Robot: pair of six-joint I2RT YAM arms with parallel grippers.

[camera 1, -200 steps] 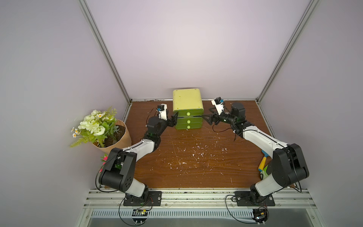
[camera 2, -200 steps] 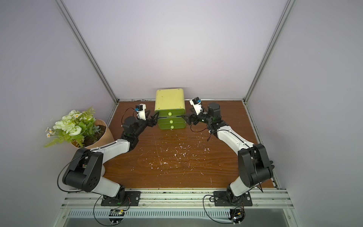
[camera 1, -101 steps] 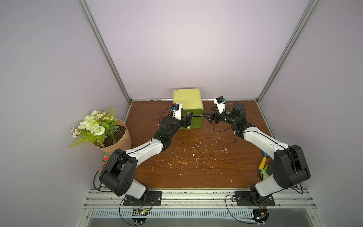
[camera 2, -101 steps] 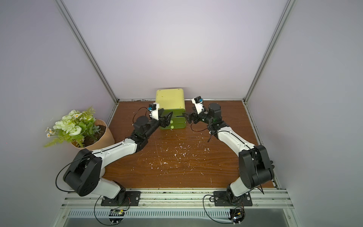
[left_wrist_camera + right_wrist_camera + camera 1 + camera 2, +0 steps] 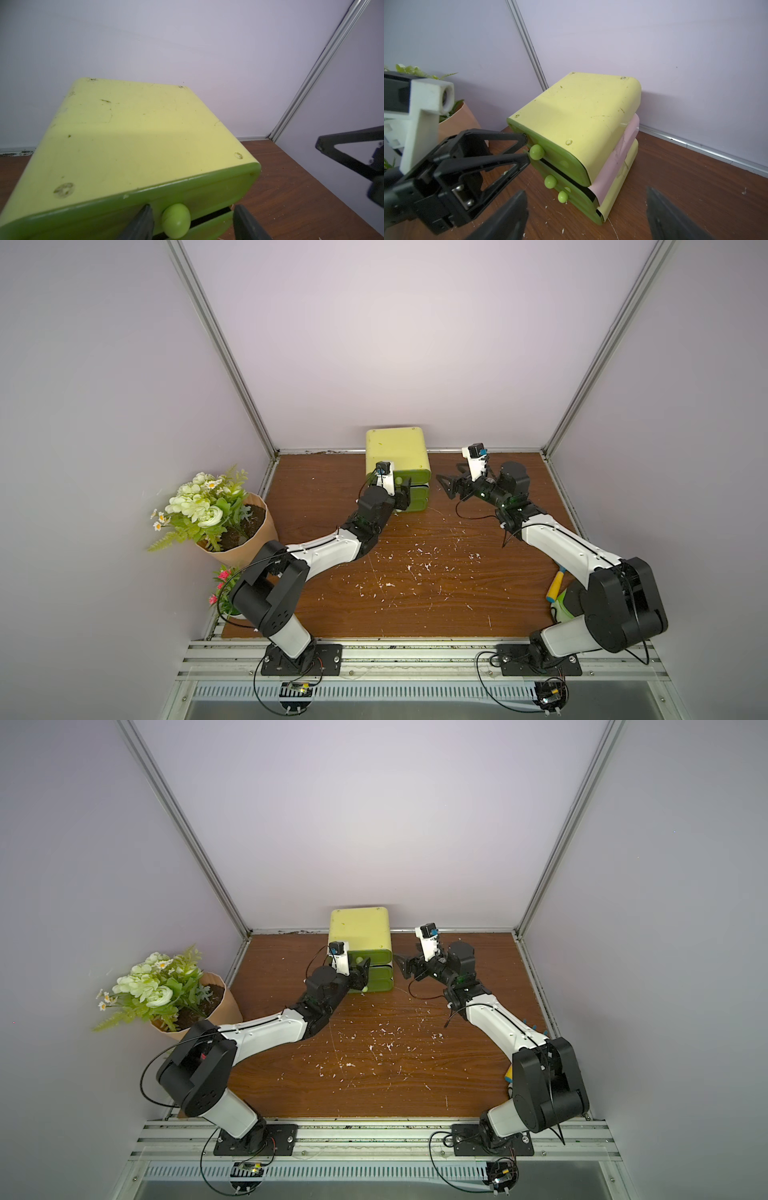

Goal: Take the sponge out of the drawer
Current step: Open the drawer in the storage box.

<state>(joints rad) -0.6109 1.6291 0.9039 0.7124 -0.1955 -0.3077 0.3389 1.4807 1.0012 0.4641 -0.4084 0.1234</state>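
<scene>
1. My left gripper (image 5: 192, 209) straddles the top knob (image 5: 176, 220) of the drawer unit (image 5: 397, 452), jaws partly apart, gripping nothing.
2. Right gripper (image 5: 448, 486) hangs beside the drawer unit, spread wide, empty.
3. I can't see the sponge.

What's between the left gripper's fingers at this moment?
The top knob, inside the open left gripper with a gap on each side; the left wrist view shows it.

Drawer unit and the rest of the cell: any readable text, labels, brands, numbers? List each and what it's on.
None can be read in any view.
The drawer unit: plain green, scuffs only, no label.
The small board at the near edge: any print is too small to read.
</scene>
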